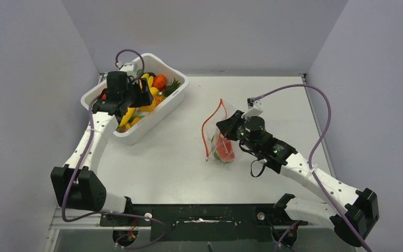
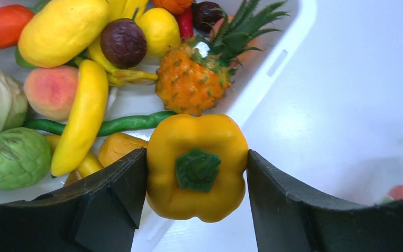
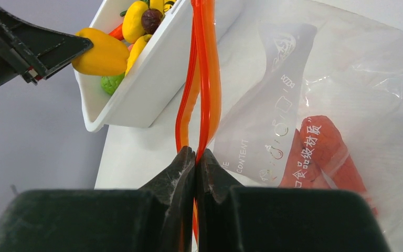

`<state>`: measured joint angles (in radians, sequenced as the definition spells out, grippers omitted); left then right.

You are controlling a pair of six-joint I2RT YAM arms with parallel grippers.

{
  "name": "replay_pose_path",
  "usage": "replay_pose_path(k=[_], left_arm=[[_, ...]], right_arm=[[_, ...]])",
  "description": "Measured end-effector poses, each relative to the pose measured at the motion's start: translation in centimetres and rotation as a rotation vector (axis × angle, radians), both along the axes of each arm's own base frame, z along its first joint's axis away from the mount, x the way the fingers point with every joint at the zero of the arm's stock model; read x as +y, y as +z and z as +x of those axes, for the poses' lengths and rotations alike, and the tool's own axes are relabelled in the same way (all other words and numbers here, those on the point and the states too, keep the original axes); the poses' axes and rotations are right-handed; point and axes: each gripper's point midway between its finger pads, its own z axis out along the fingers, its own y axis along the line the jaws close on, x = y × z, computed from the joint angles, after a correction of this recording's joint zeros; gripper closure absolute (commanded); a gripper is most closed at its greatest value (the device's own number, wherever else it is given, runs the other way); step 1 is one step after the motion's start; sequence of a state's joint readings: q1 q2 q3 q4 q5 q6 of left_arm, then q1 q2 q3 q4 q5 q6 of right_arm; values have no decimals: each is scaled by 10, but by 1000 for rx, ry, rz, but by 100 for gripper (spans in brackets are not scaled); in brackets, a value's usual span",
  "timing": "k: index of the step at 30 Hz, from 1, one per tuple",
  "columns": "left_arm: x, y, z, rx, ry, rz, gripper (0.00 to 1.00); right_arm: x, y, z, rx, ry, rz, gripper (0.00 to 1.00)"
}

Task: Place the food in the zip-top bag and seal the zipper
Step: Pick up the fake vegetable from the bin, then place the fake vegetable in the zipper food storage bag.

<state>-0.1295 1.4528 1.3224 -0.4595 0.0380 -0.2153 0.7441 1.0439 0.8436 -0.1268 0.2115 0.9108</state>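
My left gripper (image 2: 197,173) is shut on a yellow bell pepper (image 2: 197,165) with a green stem and holds it above the right rim of the white tub (image 2: 273,68). Below it the tub holds more food: bananas (image 2: 84,118), a dark purple plum (image 2: 123,42), a pineapple (image 2: 191,84) and a peach (image 2: 50,89). My right gripper (image 3: 195,155) is shut on one side of the red zipper (image 3: 205,79) and holds the clear zip-top bag (image 3: 357,79) up with its mouth open. A red food piece (image 3: 320,152) lies inside the bag. The pepper also shows in the right wrist view (image 3: 101,52).
The white tub (image 1: 173,105) sits at the back left of the white table, the bag (image 1: 230,113) near the middle. Grey walls close in on the left, back and right. Purple cables arc over both arms.
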Motion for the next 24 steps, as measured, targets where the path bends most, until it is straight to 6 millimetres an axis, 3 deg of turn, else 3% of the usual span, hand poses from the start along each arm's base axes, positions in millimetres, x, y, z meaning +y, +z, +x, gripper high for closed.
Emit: replay_pose_path(k=[7,16,24], left_arm=[[-30,26,-35,-54,-110,-153,68],[-99,53,-95,-118,-371,-503,70],[-154,83,-128,-164,-562,-720,71]], right_arm=[[8,-1,0,10,20,17,100],[21,-1,2,32,47,35,100],[32,11,5,23,72,77,100]])
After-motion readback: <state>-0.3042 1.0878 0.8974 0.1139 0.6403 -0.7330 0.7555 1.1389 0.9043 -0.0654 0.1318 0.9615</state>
